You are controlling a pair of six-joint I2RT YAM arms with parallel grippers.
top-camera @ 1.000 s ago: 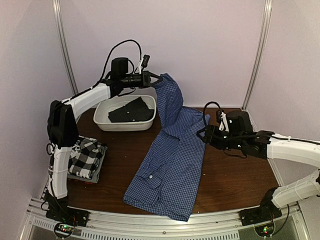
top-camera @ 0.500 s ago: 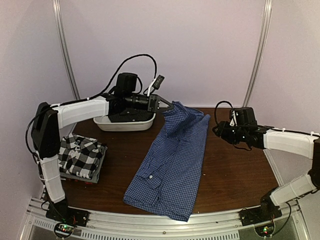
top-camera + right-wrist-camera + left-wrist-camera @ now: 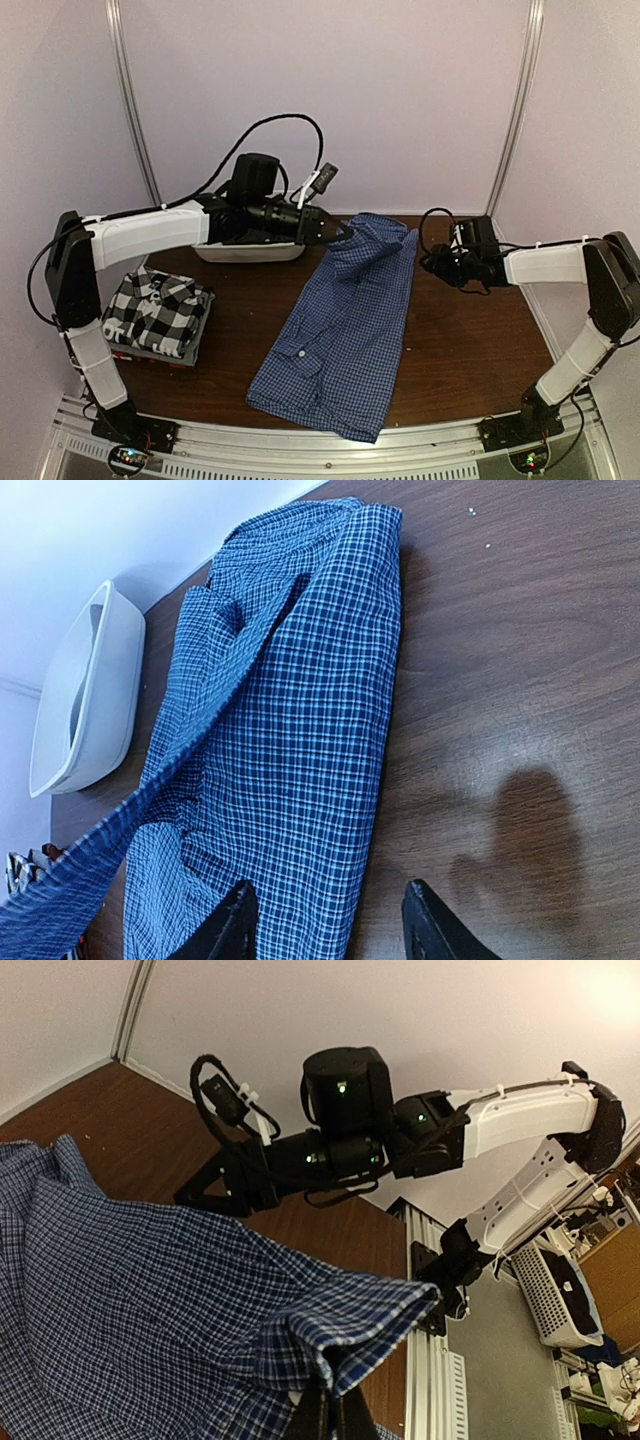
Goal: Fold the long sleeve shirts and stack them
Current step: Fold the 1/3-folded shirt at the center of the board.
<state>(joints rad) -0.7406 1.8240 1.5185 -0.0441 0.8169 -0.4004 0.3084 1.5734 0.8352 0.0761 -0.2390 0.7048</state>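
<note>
Across the middle of the brown table (image 3: 470, 340) the blue-and-white check shirt (image 3: 340, 340) lies lengthwise, its near hem by the arms' bases and its far end bunched and raised off the wood. The left gripper (image 3: 343, 230) pinches that raised far edge, its jaws closed on a fold of the check cloth, as the left wrist view shows. The right gripper (image 3: 432, 262) hangs just beside the shirt's right edge with its fingers (image 3: 235, 925) spread apart and nothing between them. Well to the left, the folded black-and-white plaid shirt (image 3: 160, 312) tops a small pile of folded cloth. Behind the left arm sits a white basin (image 3: 115, 680).
</note>
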